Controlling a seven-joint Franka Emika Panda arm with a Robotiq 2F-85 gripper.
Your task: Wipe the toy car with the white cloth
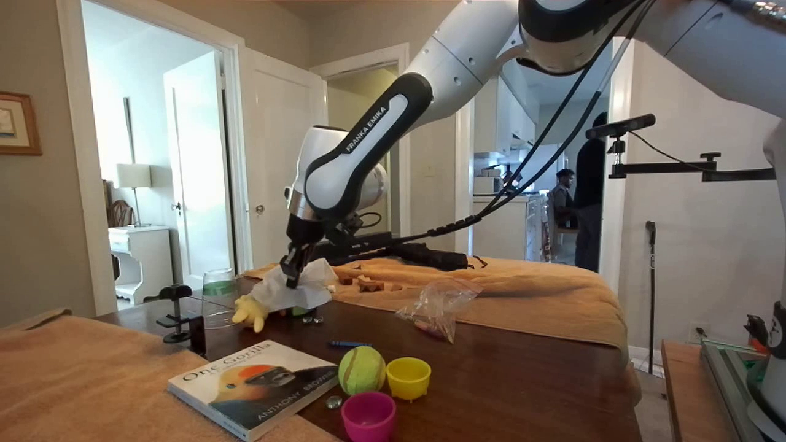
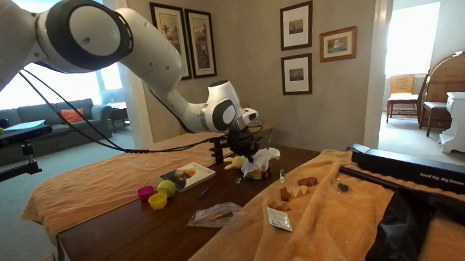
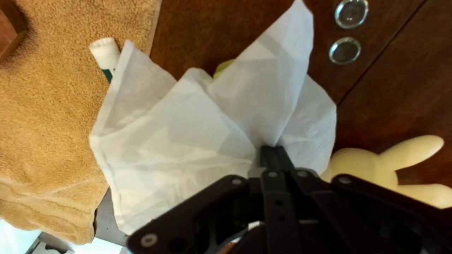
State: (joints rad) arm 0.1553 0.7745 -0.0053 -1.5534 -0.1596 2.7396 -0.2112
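My gripper [image 3: 273,150] is shut on the white cloth [image 3: 183,137], pinching a fold between its fingertips. The cloth spreads out crumpled below and around the fingers. It also shows in both exterior views [image 1: 310,283] [image 2: 264,157], with the gripper [image 1: 292,281] [image 2: 251,158] pointing down into it. The toy car [image 2: 256,175] lies under the cloth on the dark table. Only its lower, colourful side shows in an exterior view, and a green bit [image 3: 223,67] peeks out in the wrist view. The rest of the car is hidden by the cloth.
A yellow rabbit-like toy [image 3: 374,167] lies close beside the cloth. Glass beads [image 3: 345,50] and a white tube [image 3: 105,53] are also near. A clear glass [image 1: 219,301], black clamp [image 1: 177,313], book [image 1: 255,387], tennis ball [image 1: 362,370] and plastic bag [image 2: 216,214] stand around.
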